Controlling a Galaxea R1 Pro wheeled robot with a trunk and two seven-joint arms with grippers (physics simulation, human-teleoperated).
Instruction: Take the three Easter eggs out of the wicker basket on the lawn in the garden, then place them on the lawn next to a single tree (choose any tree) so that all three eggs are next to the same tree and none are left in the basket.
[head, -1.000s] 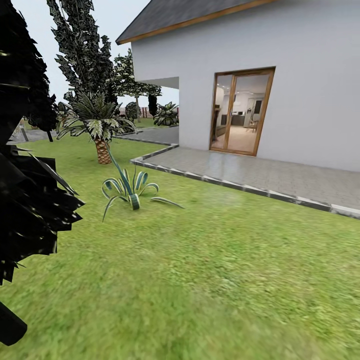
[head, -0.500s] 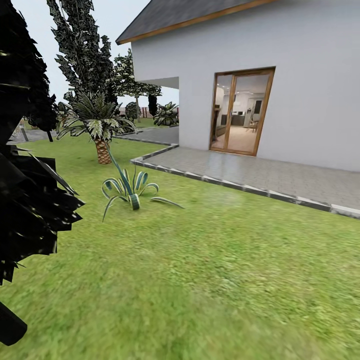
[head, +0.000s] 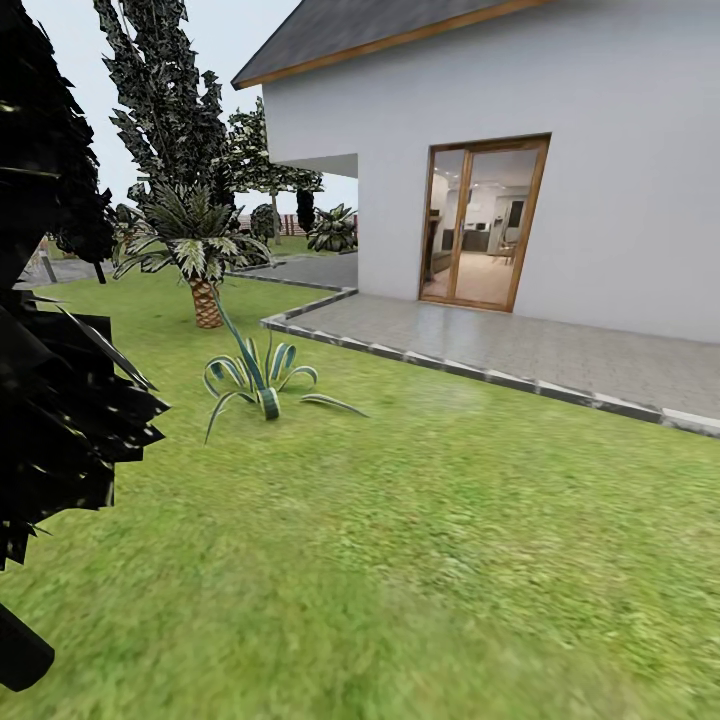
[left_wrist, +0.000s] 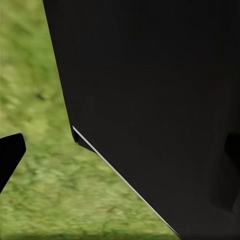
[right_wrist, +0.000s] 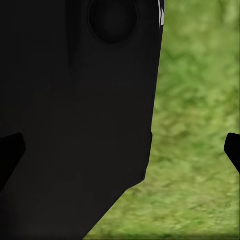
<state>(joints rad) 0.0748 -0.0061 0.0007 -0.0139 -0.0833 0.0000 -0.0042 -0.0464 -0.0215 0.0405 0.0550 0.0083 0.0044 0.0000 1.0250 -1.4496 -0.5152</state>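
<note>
The Easter eggs and the wicker basket are out of view; trees are in view. The lawn (head: 420, 540) spreads across the lower half of the head view, in the garden beside a white house (head: 560, 120). In the left wrist view, my left gripper (left_wrist: 120, 152) has its dark fingertips (left_wrist: 10, 155) far apart at the picture's edges, with a black part of my body and grass behind. My right gripper (right_wrist: 120, 150) stands the same way, fingertips (right_wrist: 233, 150) wide apart and nothing held.
A dark spiky cypress-like tree (head: 50, 380) crowds the left edge, close by. A striped agave plant (head: 262, 380) and a small palm (head: 200, 260) grow on the grass ahead left. A grey paved terrace (head: 520, 350) with a kerb fronts the glass door (head: 485, 225).
</note>
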